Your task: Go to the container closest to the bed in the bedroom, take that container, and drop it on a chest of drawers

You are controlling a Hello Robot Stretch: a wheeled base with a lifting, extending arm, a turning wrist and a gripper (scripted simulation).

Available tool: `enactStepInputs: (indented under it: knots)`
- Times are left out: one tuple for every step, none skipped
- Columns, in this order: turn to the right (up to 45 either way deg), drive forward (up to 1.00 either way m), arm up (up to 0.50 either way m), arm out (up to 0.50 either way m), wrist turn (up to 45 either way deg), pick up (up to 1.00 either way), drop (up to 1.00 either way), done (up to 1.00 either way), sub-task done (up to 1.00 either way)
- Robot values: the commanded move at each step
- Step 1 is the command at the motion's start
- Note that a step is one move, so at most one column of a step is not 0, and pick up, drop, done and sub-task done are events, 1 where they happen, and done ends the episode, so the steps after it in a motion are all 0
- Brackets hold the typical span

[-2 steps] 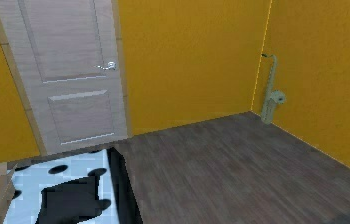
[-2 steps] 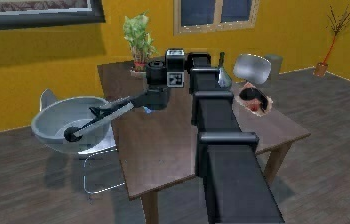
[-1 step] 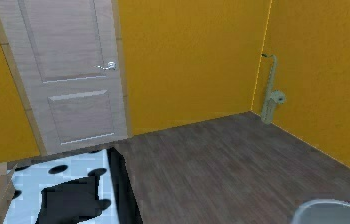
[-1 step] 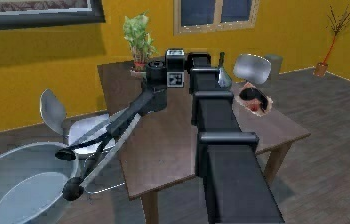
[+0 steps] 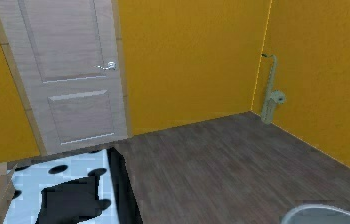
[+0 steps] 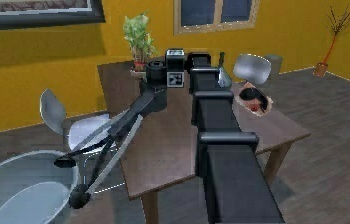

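Observation:
In the arm side view my arm (image 6: 218, 140) reaches as a dark bar out over a brown wooden table (image 6: 168, 150). At its far end sit two white marked squares, and left of them my gripper (image 6: 159, 74) near the table's far edge. The tabletop and a potted plant (image 6: 138, 42) lie behind it, so I cannot tell whether it holds anything. A reddish bowl-like thing (image 6: 254, 99) with dark contents lies on the table, right of the arm. A slim dark bottle shape (image 6: 223, 72) stands beyond it. In the forward view a black-and-white cow-patterned surface (image 5: 68, 190) fills the lower left.
A white door (image 5: 73, 70) stands in a yellow wall ahead, with bare wood floor (image 5: 223, 170) to its right and a small stand (image 5: 273, 95) in the far corner. Grey chairs (image 6: 55, 112) (image 6: 251, 68) flank the table. My dark jointed gripper crosses its left side.

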Motion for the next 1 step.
enactStepInputs:
  knots:
    - [0.0,0.0,0.0,-0.26,0.0,0.0,0.0,0.0,0.0]
